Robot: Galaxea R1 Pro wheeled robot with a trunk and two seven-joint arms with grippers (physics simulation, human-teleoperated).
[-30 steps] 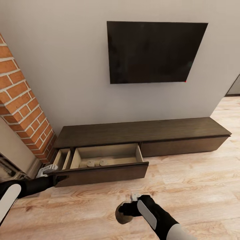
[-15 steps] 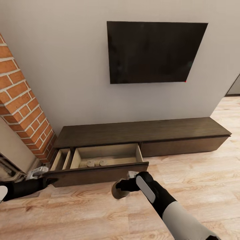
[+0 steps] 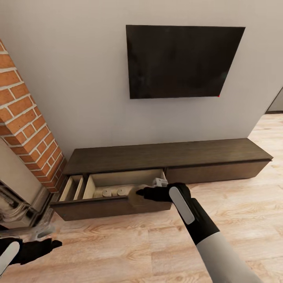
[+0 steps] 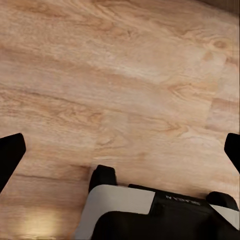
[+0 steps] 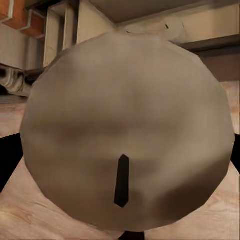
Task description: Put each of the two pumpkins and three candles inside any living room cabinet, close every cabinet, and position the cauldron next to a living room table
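The long dark-brown cabinet (image 3: pixel 165 155) runs along the wall, with its left drawer (image 3: pixel 114 206) pulled out. Two candles (image 3: pixel 107 193) (image 3: pixel 121 192) stand on the drawer's pale floor. My right gripper (image 3: pixel 142 194) is shut on a third candle (image 3: pixel 135 199), held just above the drawer's front edge. In the right wrist view this candle (image 5: pixel 125 100) is a round brownish-grey disc with a dark wick between my black fingers (image 5: pixel 7 165). My left gripper (image 3: pixel 55 244) hangs low over the floor, open (image 4: pixel 121 150) and empty. Pumpkins, cauldron and table are out of view.
A black TV (image 3: pixel 181 61) hangs on the wall above the cabinet. A brick column (image 3: pixel 27 125) and a stone-coloured fireplace (image 3: pixel 17 196) stand at the left. Wooden floor (image 3: pixel 236 220) spreads in front and to the right.
My right arm has carried the candle from low over the floor up to the open drawer. My left gripper has left the drawer front's left end and drawn back towards me.
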